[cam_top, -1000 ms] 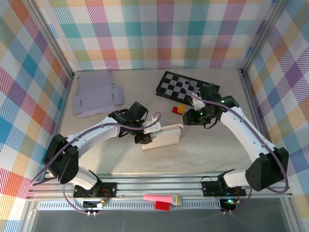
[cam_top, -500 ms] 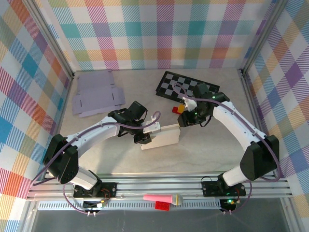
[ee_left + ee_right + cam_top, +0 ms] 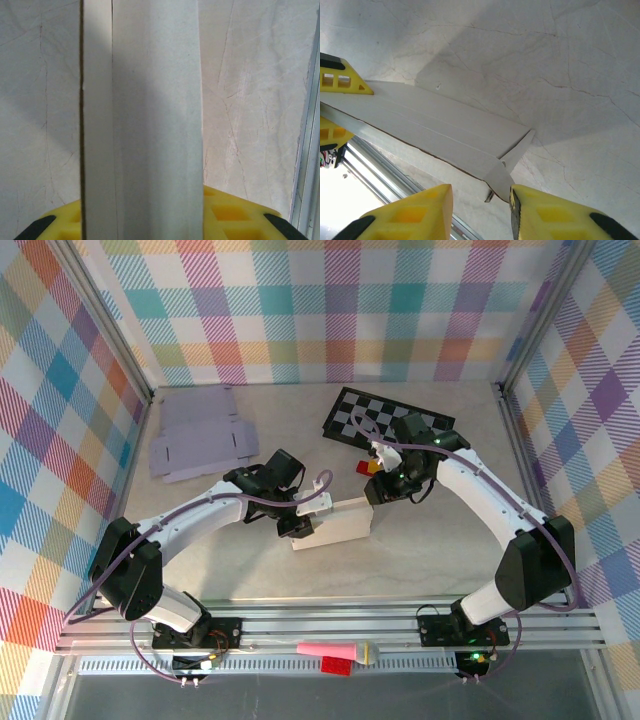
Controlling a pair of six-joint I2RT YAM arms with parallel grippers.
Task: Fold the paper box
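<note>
The white paper box point(image 3: 338, 523) lies partly folded at mid-table. My left gripper point(image 3: 300, 526) is shut on the box's left end. In the left wrist view the box's panel point(image 3: 150, 115) stands upright between the yellow fingers point(image 3: 235, 215). My right gripper point(image 3: 378, 490) hovers at the box's right end, jaws open. In the right wrist view the box point(image 3: 430, 125) stretches away, and its small end flap point(image 3: 497, 177) pokes between the fingertips point(image 3: 550, 212), close to the right one. The right gripper point(image 3: 482, 205) is still partly open.
Flat lilac cardboard blanks point(image 3: 198, 435) lie at the back left. A black-and-white checkered board point(image 3: 385, 415) sits at the back, with red and yellow blocks point(image 3: 371, 466) just behind the right gripper. A pink object point(image 3: 335, 651) rests on the front rail point(image 3: 330, 625).
My right gripper has moved left to the box's right end and its jaws have narrowed. The box's right flap still sticks out. The left arm has stayed put.
</note>
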